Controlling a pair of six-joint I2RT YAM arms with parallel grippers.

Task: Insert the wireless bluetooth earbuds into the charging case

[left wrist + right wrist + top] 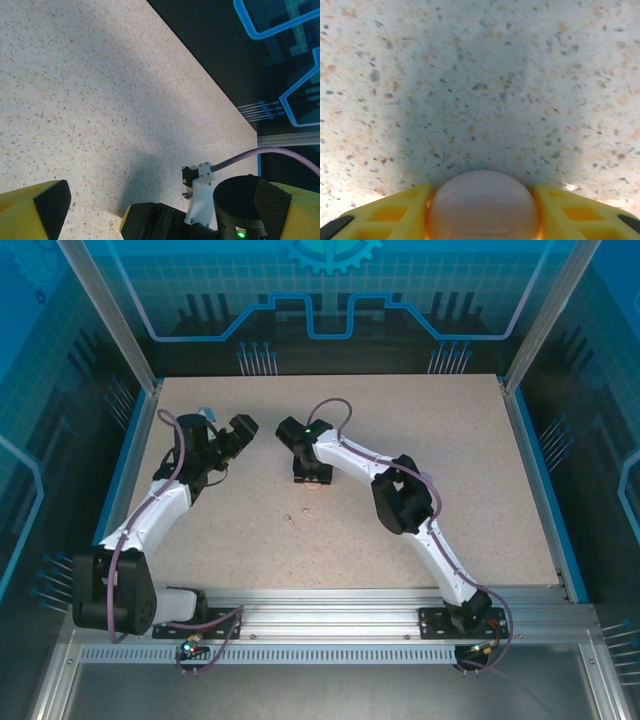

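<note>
Near mid-table, right hand (482,190) clasping pale domed charging case (482,212), left hand (162,200) wide open above tabletop (100,100).

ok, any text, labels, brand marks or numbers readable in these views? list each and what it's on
No text can be read in any view.
Blue backdrop panels: a gear graphic and circuit-style lines, no letters.
Pale pinkish domed plastic case: plain surface, no marking visible.
Black arm housing with a green light: no label legible.
Speckled tabletop: no print.
</note>
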